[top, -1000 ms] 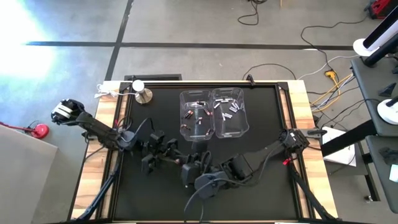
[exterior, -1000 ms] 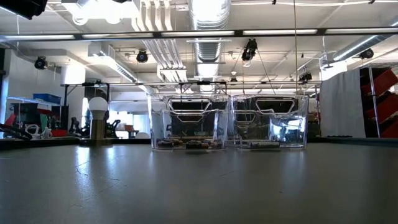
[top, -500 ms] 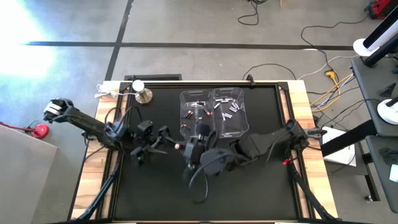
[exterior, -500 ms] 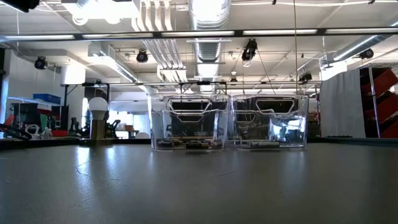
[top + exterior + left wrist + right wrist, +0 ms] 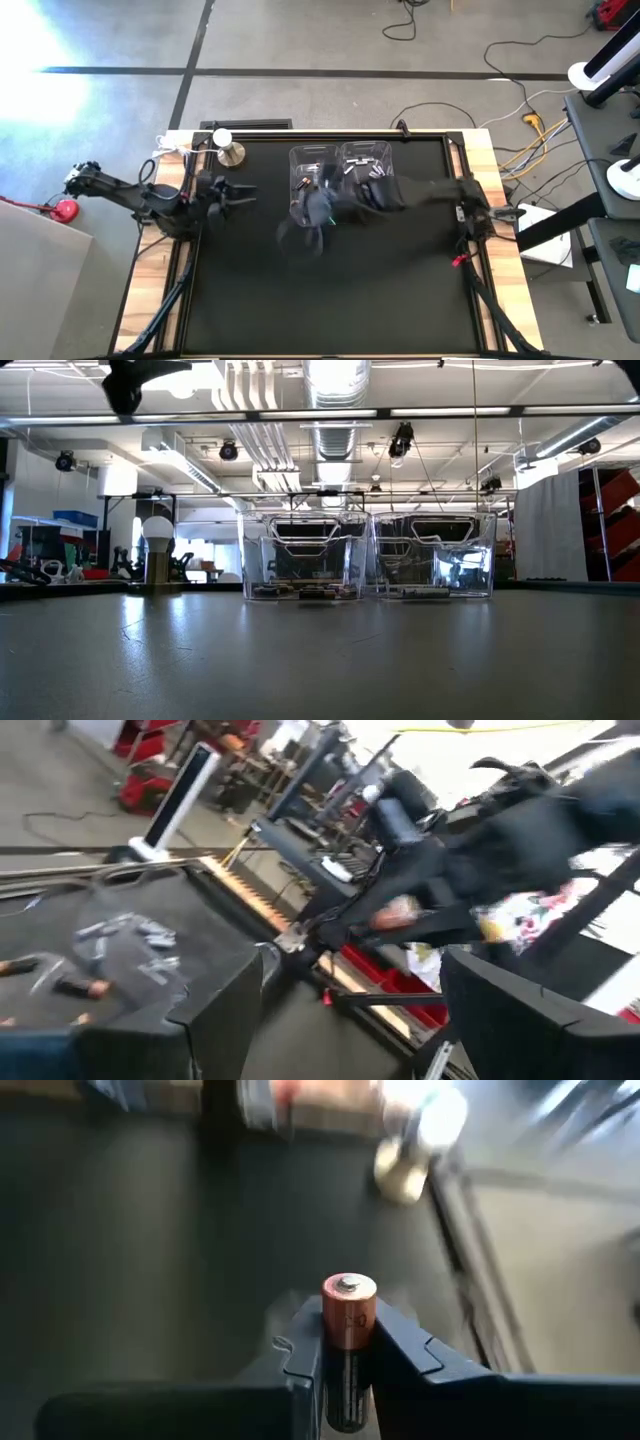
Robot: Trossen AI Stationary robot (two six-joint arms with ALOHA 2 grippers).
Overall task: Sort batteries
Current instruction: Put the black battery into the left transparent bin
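Gripping 1 copper-topped battery, right claw holds it lengthwise between its fingers, capped end pointing forward, over the counter by the left clear bin. Left claw released, at counter's left edge.

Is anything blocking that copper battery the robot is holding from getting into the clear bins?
Nothing visible does. The right gripper clamps the copper battery and is already by the left bin, whose top is open.
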